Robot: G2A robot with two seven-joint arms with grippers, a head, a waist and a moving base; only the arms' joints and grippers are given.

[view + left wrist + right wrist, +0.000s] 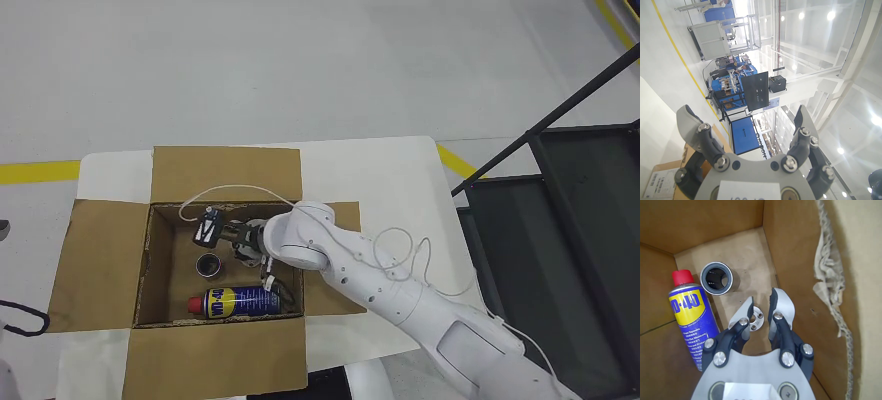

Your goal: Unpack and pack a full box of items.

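Open cardboard box sits on the white table, all four flaps folded out. Top view, inside the box: spray can lies on its side along the 6 o'clock wall, red cap pointing to 9 o'clock. Short metal sleeve stands on end just at 12 o'clock of the can, bore facing up. At 12 o'clock of the sleeve there's a small black block with a white cable looping off it toward the 12 o'clock wall; probably an adapter, too small to be sure. Right arm reaches into the box, right gripper low at 3 o'clock of the sleeve. Its fingers are parted, straddling a small round metal flange with drilled holes that lies flat on the box floor; can't tell whether the pads touch it. Torn paper tape hangs along the box wall beside that gripper. Left gripper is spread wide with nothing between the fingers, pointed up into the room, a labelled box corner beside it.
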